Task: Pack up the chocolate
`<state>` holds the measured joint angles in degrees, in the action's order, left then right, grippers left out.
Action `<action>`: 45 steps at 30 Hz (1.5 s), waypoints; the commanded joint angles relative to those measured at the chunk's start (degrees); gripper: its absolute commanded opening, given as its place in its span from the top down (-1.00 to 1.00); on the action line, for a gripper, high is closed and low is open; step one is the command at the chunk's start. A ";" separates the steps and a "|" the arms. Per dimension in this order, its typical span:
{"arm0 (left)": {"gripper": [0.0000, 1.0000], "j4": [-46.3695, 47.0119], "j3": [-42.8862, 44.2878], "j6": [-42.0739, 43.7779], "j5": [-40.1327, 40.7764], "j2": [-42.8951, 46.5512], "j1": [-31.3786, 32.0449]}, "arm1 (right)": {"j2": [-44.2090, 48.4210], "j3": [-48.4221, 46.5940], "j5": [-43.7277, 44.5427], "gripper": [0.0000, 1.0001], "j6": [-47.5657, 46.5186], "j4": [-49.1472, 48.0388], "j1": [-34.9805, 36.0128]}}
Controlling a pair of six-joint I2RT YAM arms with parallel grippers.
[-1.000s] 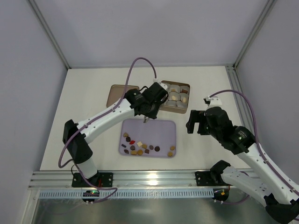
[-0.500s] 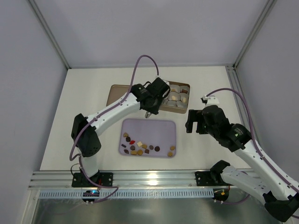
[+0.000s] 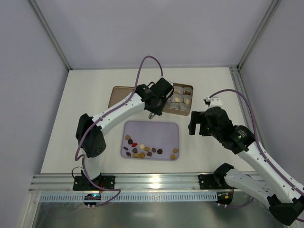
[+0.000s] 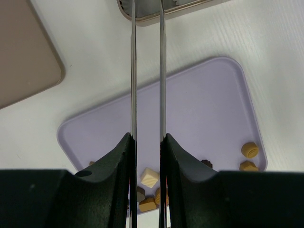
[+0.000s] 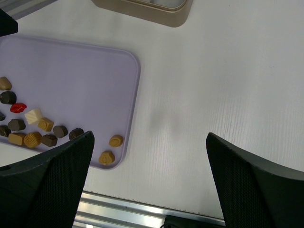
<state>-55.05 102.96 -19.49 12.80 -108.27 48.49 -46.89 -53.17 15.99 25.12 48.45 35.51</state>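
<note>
The chocolate [image 3: 142,151] lies as several small dark, tan, cream and one red pieces along the near edge of the lilac tray [image 3: 156,133]. It also shows in the left wrist view [image 4: 149,178] and the right wrist view [image 5: 38,126]. My left gripper [image 3: 151,115] hangs over the near-left rim of the tan box [image 3: 167,110]. Its thin metal blades [image 4: 133,71] run parallel and narrowly apart, and their tips leave the top of the left wrist view. My right gripper [image 3: 198,124] is wide open and empty, above bare table right of the tray [image 5: 71,71].
The tan box holds pale cup liners [image 3: 178,99]. The flat brown lid [image 3: 121,96] lies left of the box and shows in the left wrist view [image 4: 23,57]. An aluminium rail [image 3: 156,183] runs along the near table edge.
My left gripper has shifted a little sideways and down at the box's near-left rim. The right arm has barely moved.
</note>
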 commanded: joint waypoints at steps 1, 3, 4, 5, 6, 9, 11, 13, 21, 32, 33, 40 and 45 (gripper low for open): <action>0.42 1.70 2.51 0.85 -0.76 -0.19 -0.59 | 0.14 -2.12 1.50 -1.00 -1.13 -1.51 -0.26; 0.42 1.61 2.60 0.85 -0.84 -0.28 -0.50 | 0.14 -2.12 1.59 -1.00 -1.22 -1.42 -0.26; 0.42 1.70 2.69 0.85 -0.76 -0.36 -0.50 | 0.14 -2.12 1.59 -0.99 -1.22 -1.42 -0.26; 0.40 1.70 2.86 0.85 -0.76 -0.36 -0.59 | 0.14 -2.20 1.59 -0.99 -1.22 -1.42 -0.26; 0.39 1.52 2.78 0.85 -0.84 -0.45 -0.59 | 0.22 -2.20 1.59 -0.99 -1.13 -1.34 -0.26; 0.37 1.43 2.78 0.94 -0.67 -0.36 -0.68 | 0.14 -2.12 1.59 -1.00 -1.22 -1.25 -0.26; 0.34 1.43 2.78 0.85 -0.58 -0.36 -0.68 | 0.22 -2.12 1.59 -0.99 -1.31 -1.42 -0.26; 0.33 1.43 2.86 0.85 -0.58 -0.28 -0.59 | 0.14 -2.12 1.50 -0.99 -1.22 -1.34 -0.26; 0.23 1.34 3.04 1.03 -0.32 -0.10 -0.68 | 0.14 -2.12 1.50 -0.99 -1.13 -1.34 -0.26; 0.23 0.73 4.36 1.03 -1.19 3.23 -0.68 | -0.22 -2.29 1.41 -0.99 -1.04 -1.60 -0.26; 0.23 0.73 4.44 0.94 -1.37 3.67 -0.59 | -0.30 -2.47 1.33 -0.99 -1.04 -1.60 -0.26; 0.24 -0.06 2.08 -0.38 -1.90 10.09 -0.59 | -0.74 -2.56 0.54 -1.00 -0.96 -2.48 -0.26; 0.24 -2.25 -2.23 -1.78 0.21 17.54 -0.59 | -0.83 -2.56 -0.17 -1.00 -0.95 -2.92 -0.26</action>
<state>-55.37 102.69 -19.77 11.57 -96.62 48.23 -47.70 -53.28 16.12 24.34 47.77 35.51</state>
